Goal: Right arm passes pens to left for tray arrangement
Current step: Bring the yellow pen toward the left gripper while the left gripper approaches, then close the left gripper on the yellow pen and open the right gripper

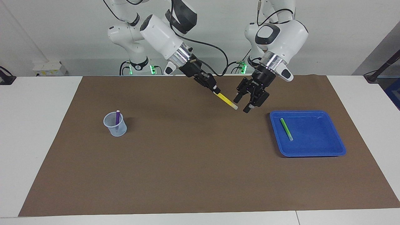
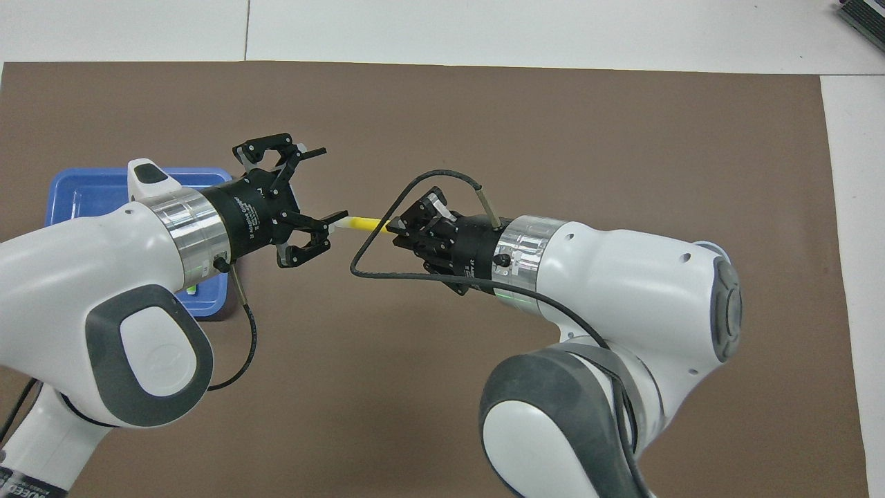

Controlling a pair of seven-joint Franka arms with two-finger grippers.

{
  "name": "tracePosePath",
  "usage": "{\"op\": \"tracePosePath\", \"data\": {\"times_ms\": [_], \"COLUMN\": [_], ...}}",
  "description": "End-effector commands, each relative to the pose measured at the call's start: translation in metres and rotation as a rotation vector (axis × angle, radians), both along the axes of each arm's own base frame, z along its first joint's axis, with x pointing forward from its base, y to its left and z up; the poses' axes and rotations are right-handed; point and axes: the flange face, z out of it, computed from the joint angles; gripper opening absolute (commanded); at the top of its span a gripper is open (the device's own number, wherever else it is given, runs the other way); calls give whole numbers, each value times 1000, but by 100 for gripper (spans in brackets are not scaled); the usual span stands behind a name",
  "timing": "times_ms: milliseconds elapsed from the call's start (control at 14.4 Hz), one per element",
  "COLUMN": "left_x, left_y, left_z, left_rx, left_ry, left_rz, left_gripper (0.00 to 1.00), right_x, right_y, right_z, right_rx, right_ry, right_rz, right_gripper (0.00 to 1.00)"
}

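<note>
Right end effector (image 1: pixel 215 91) gripping yellow pen (image 1: pixel 226 101), left arm hiding most of tray (image 2: pixel 83 190)

You have a brown mat (image 1: pixel 187 175) covering most of the white table (image 1: pixel 37 140). In the facing view, a small pale translucent cup (image 1: pixel 115 126) stands upright on the mat at about nine o'clock from its centre. A white box (image 1: pixel 49 68) sits by the wall at ten o'clock, off the mat. A dark stand (image 1: pixel 382 67) leans at two o'clock.
</note>
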Motion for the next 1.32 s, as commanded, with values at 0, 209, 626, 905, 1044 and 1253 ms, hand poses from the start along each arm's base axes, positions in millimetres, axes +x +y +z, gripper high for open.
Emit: {"op": "tracePosePath", "data": {"times_ms": [0, 209, 626, 905, 1044, 1253], "left_x": [-21, -33, -47, -46, -47, -47], "left_y": [-6, -19, -30, -29, -30, -30], "left_z": [0, -7, -16, -16, -16, -16], "left_rx": [-19, -19, -18, -19, -18, -18], "left_ry": [0, 5, -3, -3, -4, -5], "left_rz": [26, 25, 47, 52, 48, 49], "left_gripper": [83, 83, 96, 78, 74, 74], "right_x": [0, -1, 0, 0, 0, 0], "right_y": [-1, -1, -1, -1, -1, -1], "right_z": [-2, -3, -3, -4, -4, -4], "right_rx": [20, 18, 19, 18, 18, 18], "right_ry": [9, 13, 12, 12, 12, 12], "right_rz": [-27, -26, -27, -28, -28, -28], "right_gripper": [0, 0, 0, 0, 0, 0]}}
